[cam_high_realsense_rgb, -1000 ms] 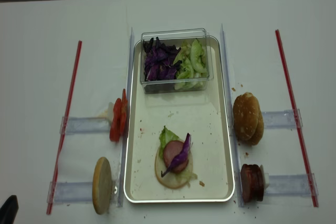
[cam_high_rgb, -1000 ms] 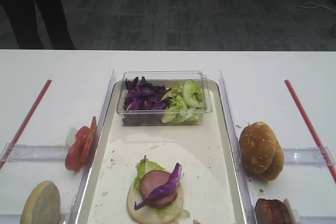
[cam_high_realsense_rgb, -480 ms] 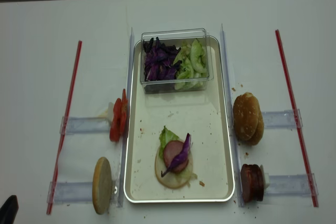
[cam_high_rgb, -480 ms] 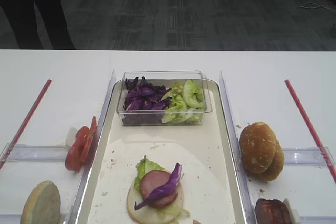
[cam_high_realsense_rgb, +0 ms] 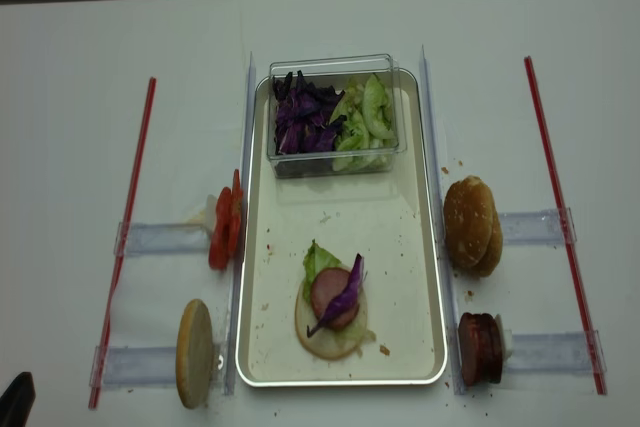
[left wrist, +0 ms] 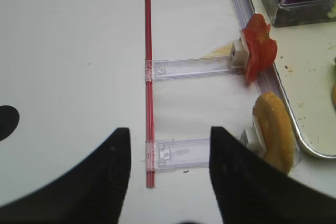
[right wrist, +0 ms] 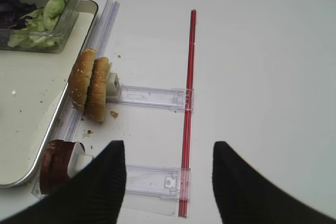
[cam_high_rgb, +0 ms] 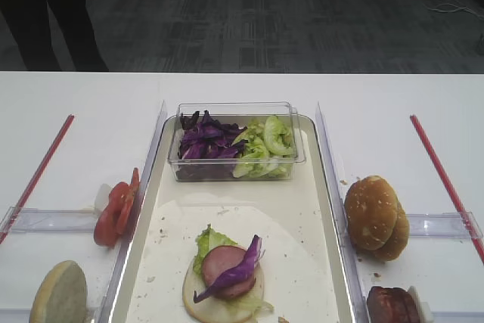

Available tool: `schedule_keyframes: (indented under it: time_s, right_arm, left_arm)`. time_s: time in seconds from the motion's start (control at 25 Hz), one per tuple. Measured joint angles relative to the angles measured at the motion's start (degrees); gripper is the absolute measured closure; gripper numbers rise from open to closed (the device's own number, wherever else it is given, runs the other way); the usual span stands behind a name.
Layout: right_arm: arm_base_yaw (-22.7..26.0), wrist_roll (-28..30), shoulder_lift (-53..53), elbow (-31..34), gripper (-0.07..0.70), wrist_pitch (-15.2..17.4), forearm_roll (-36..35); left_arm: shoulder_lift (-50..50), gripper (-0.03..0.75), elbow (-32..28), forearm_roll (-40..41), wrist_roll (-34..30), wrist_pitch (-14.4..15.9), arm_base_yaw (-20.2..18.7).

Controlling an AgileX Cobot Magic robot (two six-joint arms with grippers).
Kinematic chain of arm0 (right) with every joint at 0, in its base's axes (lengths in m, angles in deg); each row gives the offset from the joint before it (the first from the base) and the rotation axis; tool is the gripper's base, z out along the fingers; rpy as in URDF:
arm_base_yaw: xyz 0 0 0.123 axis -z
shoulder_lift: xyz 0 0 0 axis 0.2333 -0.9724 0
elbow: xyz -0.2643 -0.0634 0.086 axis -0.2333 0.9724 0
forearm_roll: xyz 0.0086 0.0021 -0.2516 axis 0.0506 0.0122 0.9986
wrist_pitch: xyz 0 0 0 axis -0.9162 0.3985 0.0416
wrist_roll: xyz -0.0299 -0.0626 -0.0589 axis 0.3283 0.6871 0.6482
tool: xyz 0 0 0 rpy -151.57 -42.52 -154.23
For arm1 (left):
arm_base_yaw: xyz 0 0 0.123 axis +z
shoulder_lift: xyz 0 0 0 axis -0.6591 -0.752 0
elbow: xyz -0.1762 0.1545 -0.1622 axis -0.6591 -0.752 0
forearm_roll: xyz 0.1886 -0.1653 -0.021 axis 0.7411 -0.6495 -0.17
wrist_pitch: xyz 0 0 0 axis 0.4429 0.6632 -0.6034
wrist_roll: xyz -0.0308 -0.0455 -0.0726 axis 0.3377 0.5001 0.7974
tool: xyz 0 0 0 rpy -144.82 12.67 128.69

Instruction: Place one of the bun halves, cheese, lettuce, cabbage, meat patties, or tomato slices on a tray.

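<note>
While both pincers wait open, the tomato slices (left wrist: 259,51) stand up just far-right of the left pincer (left wrist: 167,174).

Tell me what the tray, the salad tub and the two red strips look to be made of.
Tray: likely metal, with a shiny silvery rim; pale paper-like liner inside.
Salad tub: clear hard plastic; the leaves show through its walls.
Red strips: thin, glossy and straight, perhaps plastic or tape; hard to tell.

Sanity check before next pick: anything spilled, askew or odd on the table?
Only crumbs: scattered on the tray liner around the half-built burger and on the table beside the seeded bun tops. Racks sit straight, nothing tipped.
</note>
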Motion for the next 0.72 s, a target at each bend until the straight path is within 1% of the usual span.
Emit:
schedule_keyframes:
  time_s: [0.72]
  right_arm:
    - [0.0,0.1,0.0,0.0,0.244,-0.1,0.0]
  left_arm:
    - [0.0,0.360,0.0,0.0,0.0,0.0,0.0]
